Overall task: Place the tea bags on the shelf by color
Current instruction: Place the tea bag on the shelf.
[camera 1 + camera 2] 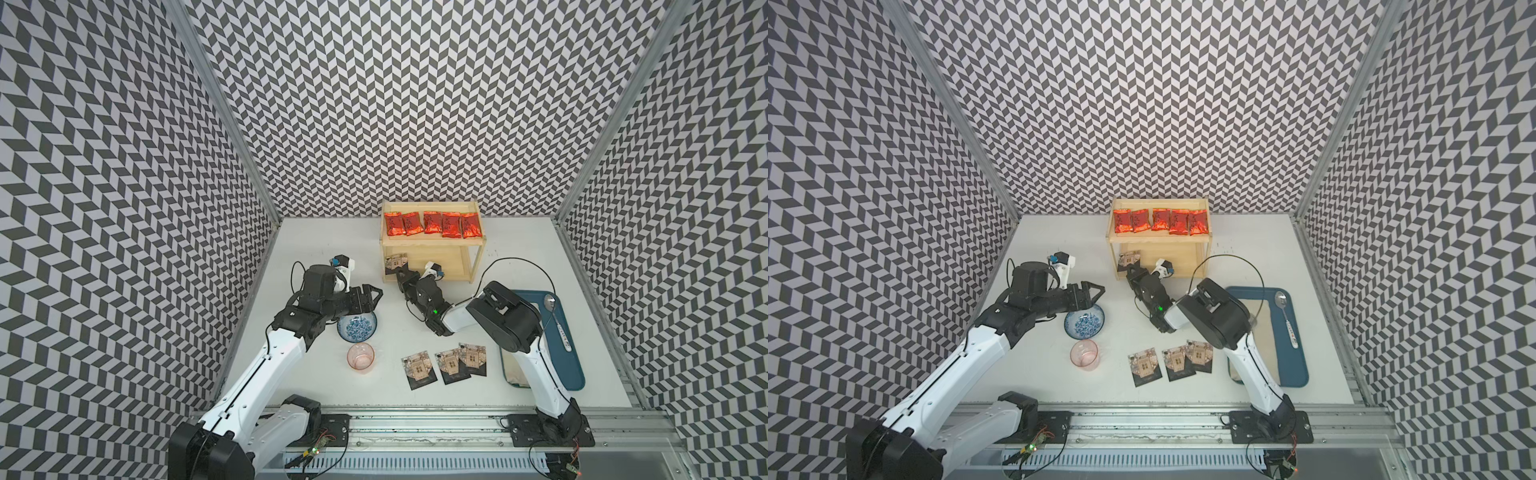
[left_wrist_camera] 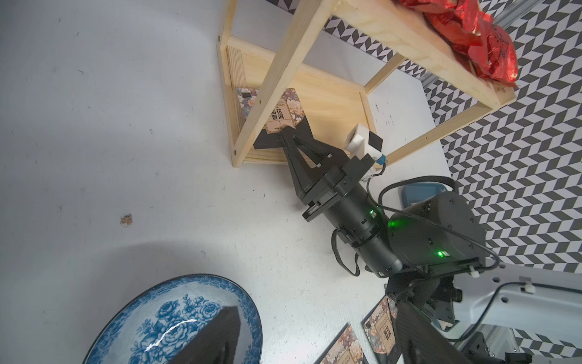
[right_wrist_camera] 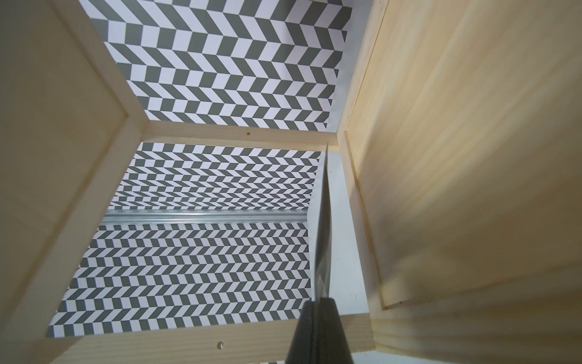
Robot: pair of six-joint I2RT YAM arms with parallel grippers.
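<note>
The pale wooden shelf (image 1: 432,249) (image 1: 1200,249) stands at the back of the table, with several red tea bags (image 1: 432,223) (image 1: 1160,220) in a row on its top tier. My right gripper (image 1: 400,272) (image 2: 285,132) (image 3: 318,315) is shut on a black tea bag (image 1: 397,262) (image 2: 277,116) (image 3: 322,236), holding it over the left end of the lower tier. Three black tea bags (image 1: 452,365) (image 1: 1177,363) lie on the table near the front. My left gripper (image 1: 376,293) (image 2: 315,346) hangs open and empty over the bowl's far edge.
A blue patterned bowl (image 1: 356,326) (image 2: 132,315) sits under the left arm, and a pink cup (image 1: 360,357) stands just in front of it. At the right lies a blue tray (image 1: 569,374) holding a beige cloth and a spoon (image 1: 557,320).
</note>
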